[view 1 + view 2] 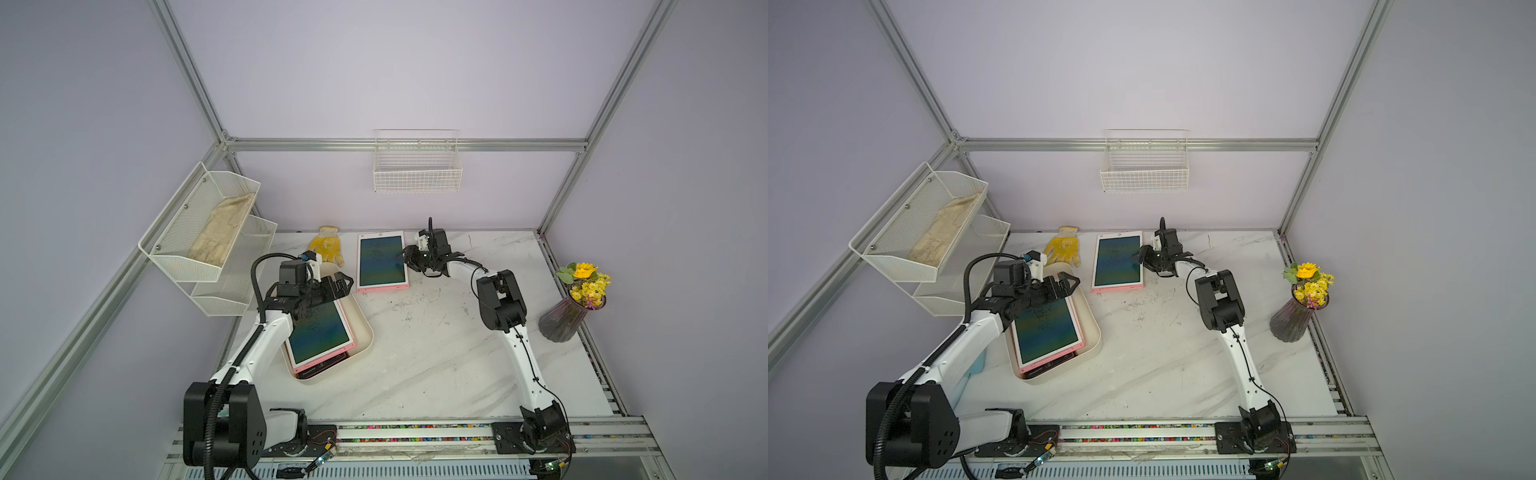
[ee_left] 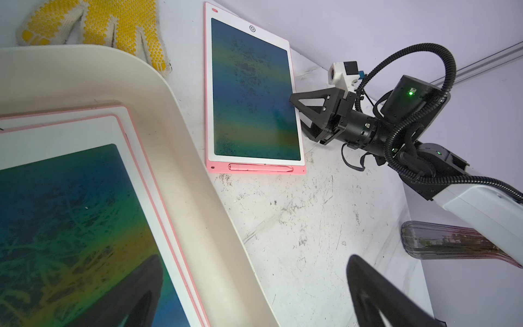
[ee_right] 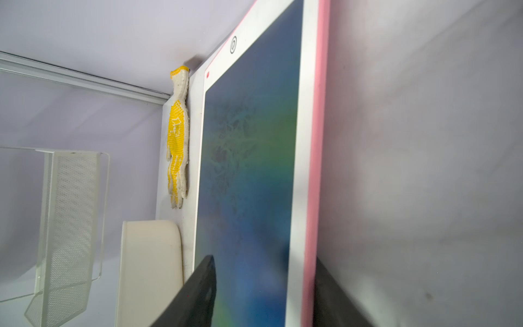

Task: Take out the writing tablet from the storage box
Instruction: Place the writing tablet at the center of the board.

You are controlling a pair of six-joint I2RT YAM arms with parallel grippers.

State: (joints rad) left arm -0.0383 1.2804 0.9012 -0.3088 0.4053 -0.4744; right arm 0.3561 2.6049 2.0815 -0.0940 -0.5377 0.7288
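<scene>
Marble desk (image 1: 436, 353): 1 tablet (image 1: 381, 262) out, flat at rear. Right fingers (image 3: 198, 291) astride its edge; part open, not gripping it. Tablet stack (image 1: 320, 332) left in storage box (image 1: 365, 332); left fingers (image 2: 359, 271) spread wide, empty, above it.

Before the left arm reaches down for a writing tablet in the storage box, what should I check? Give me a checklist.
1. Left gripper wide open: ok.
2. Left gripper above the storage box, over the top writing tablet: ok.
3. Top writing tablet uncovered, screen up, lying on a stack: ok.
4. Other writing tablet flat on the table, outside the box: ok.
5. Right gripper clear of that other tablet: not ok; it is open but straddles the tablet's edge.
6. Yellow dotted glove outside the box: ok; whether it touches the rim, cannot tell.
</scene>
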